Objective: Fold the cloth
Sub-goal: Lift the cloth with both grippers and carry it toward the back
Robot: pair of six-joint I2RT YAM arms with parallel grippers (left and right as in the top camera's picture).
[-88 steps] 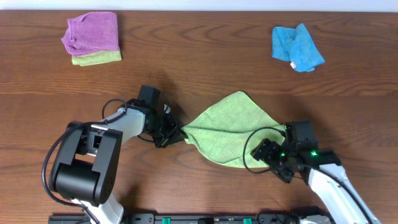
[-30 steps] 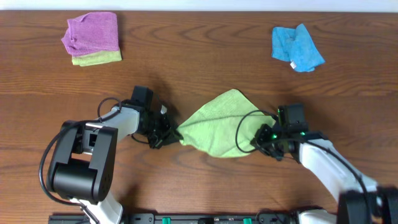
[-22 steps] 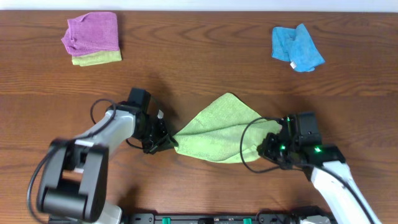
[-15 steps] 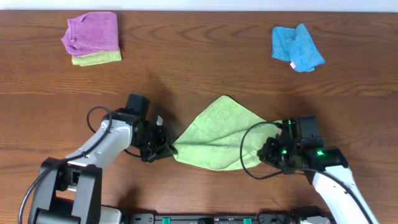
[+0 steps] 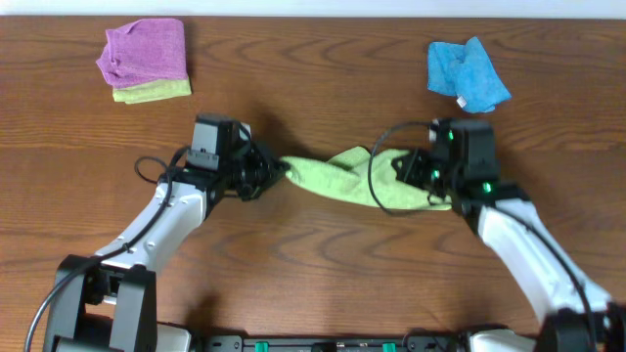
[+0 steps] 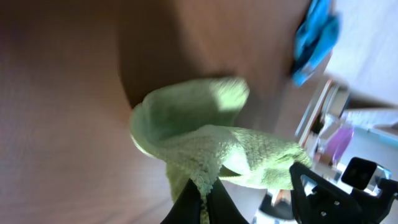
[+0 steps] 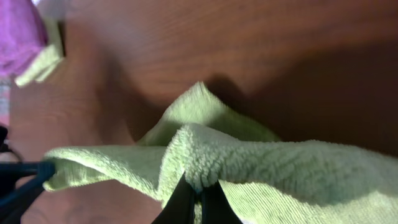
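Observation:
The lime-green cloth (image 5: 337,176) hangs stretched between my two grippers above the middle of the table, sagging in a narrow band. My left gripper (image 5: 277,172) is shut on its left corner. My right gripper (image 5: 409,176) is shut on its right corner. In the left wrist view the cloth (image 6: 205,140) droops from the pinching fingers (image 6: 189,202), with my left gripper (image 6: 205,198) at the bottom edge. In the right wrist view the cloth (image 7: 261,168) bunches over my right gripper (image 7: 199,198), whose dark fingertips (image 7: 183,202) clamp a fold.
A purple cloth (image 5: 145,51) lies on a yellow-green one (image 5: 156,92) at the back left. A bright blue cloth (image 5: 466,73) is crumpled at the back right. Black cables loop beside both wrists.
Both grippers have lifted and moved toward the back of the table with the cloth's corners. The cloth went from lying spread flat to hanging as a narrow band between them.

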